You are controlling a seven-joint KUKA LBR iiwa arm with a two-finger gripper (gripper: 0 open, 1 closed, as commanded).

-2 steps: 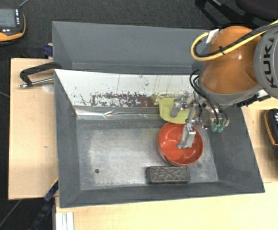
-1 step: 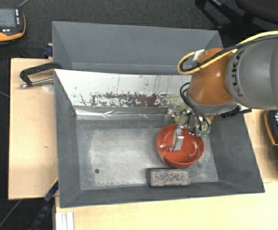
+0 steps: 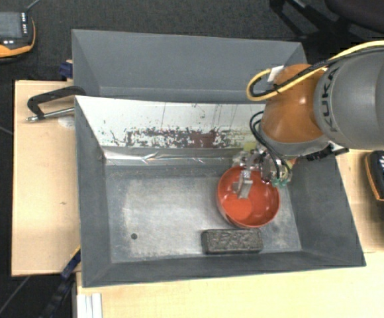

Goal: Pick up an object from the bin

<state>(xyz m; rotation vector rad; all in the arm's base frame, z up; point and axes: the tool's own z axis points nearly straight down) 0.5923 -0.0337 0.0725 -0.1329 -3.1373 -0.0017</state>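
The end effector (image 3: 248, 180) hangs low over the right half of the bin, its tip set inside the outline of a red bowl (image 3: 253, 209). A pale metal part of it overlaps the bowl's upper left rim and reaches down across the red interior. Whether it is released or clenched I cannot tell, since its lower end is mixed up with small wires and fittings against the red. Whether it touches the bowl or only hovers just above it cannot be told either.

The bowl is round and shallow, glossy orange-red, and sits upright on the bin floor with its opening facing up. It lies right of centre, nearer the bin's right wall than its left, about midway between the back wall and the front one.

Just in front of the bowl lies a dark grey rectangular block (image 3: 232, 241) with a rough, speckled top, flat on the floor with its long side along the front wall. Its upper edge is very near the bowl's lower rim — touching or a hair apart, I cannot say which.

The grey metal bin (image 3: 165, 201) has a scuffed floor, and a tiny dark speck (image 3: 134, 237) lies in its left part. Reddish-brown stains (image 3: 172, 138) run along the back wall.

Behind the end effector, an orange cover (image 3: 290, 114) wraps the wrist — a yellow cable (image 3: 351, 53) loops over it — and the grey arm (image 3: 367, 98) reaches in from the right.
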